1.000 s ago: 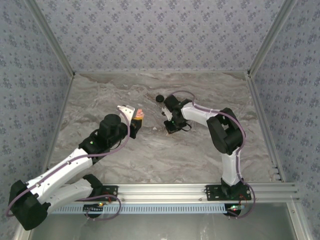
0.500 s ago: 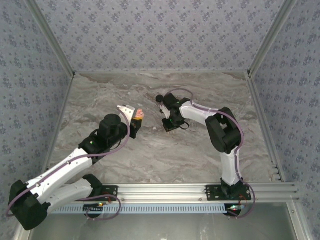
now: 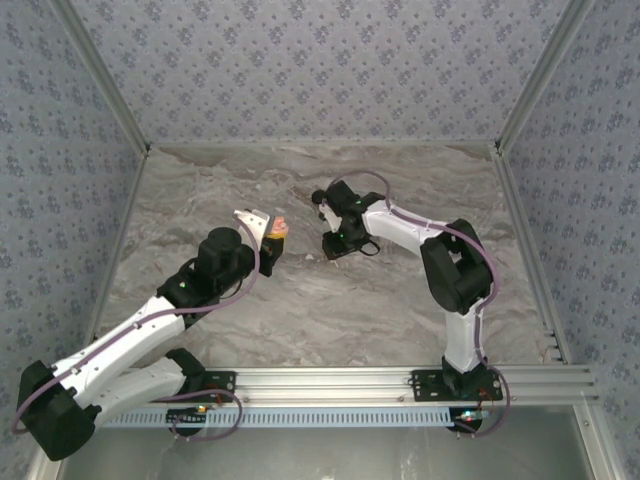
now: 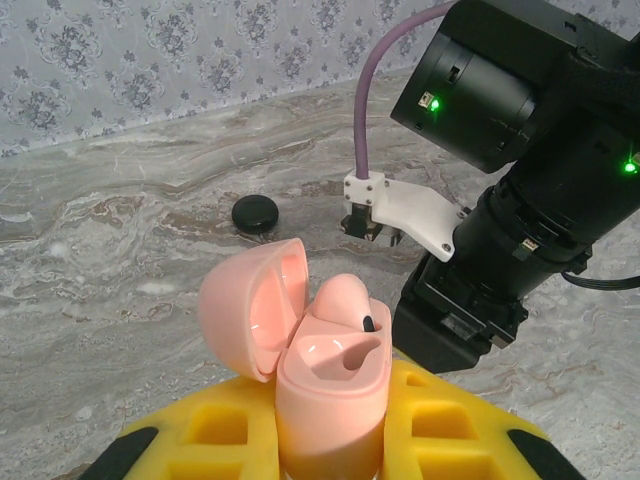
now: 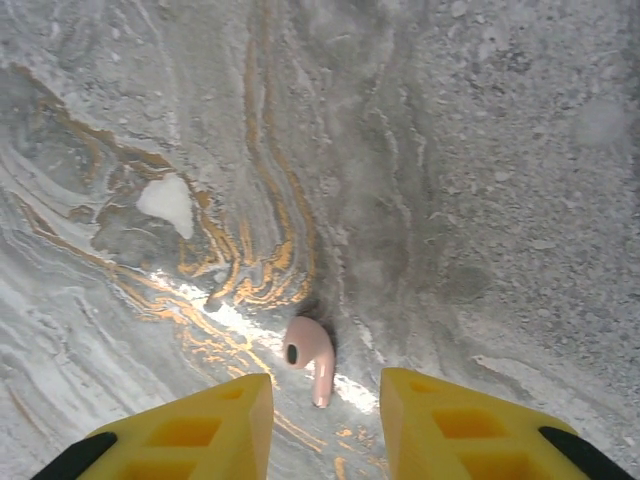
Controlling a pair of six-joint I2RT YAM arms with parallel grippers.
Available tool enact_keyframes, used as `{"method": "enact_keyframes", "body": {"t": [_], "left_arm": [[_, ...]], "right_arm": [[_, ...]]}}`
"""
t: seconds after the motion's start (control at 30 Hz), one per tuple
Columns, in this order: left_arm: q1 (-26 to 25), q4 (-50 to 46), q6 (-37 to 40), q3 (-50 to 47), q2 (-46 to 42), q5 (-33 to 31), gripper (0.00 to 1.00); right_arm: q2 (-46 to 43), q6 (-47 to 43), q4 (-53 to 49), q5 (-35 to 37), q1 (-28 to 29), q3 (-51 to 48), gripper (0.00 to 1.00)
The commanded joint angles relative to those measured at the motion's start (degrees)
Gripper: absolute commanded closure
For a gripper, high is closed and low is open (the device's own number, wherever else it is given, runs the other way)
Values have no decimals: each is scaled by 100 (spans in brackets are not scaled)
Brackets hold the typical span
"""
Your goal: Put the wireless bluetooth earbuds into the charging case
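Note:
The pink charging case [image 4: 335, 385] stands upright with its lid [image 4: 250, 305] swung open, and my left gripper [image 4: 330, 435] is shut on it between yellow fingers [image 4: 215, 435]. One pink earbud [image 4: 345, 300] sits in the case; the pocket beside it is empty. In the top view this gripper [image 3: 273, 238] holds the case [image 3: 279, 227] above the table's middle. A second pink earbud [image 5: 310, 352] lies on the marble, just ahead of my right gripper [image 5: 326, 405]. That gripper is open, its yellow fingers [image 5: 200, 425] either side of the earbud and not touching it. It [image 3: 335, 247] hangs low, right of the case.
A black round puck [image 4: 254, 213] lies on the marble behind the case, near the right arm's wrist [image 3: 320, 197]. The right arm's black body [image 4: 520, 200] stands close beside the held case. Patterned walls enclose the table [image 3: 400, 300] on three sides.
My right gripper's jaws have parted from shut to open, and its wrist has shifted slightly left. The left arm and the case have not moved.

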Motion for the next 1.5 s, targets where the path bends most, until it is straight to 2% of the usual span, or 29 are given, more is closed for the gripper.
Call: {"method": "enact_keyframes", "body": {"t": [0.0,0.47,1.47], "left_arm": [[4,182,58,211,-61,27,83],[3,202,48,191,-32,27,83],[6,233,40,194,14,20,83]], "right_arm": [[130,71,-262,-77,97,286,61],[708,225,-593,335,301,788,63],[1115,291,-858,596,365,969,68]]}}
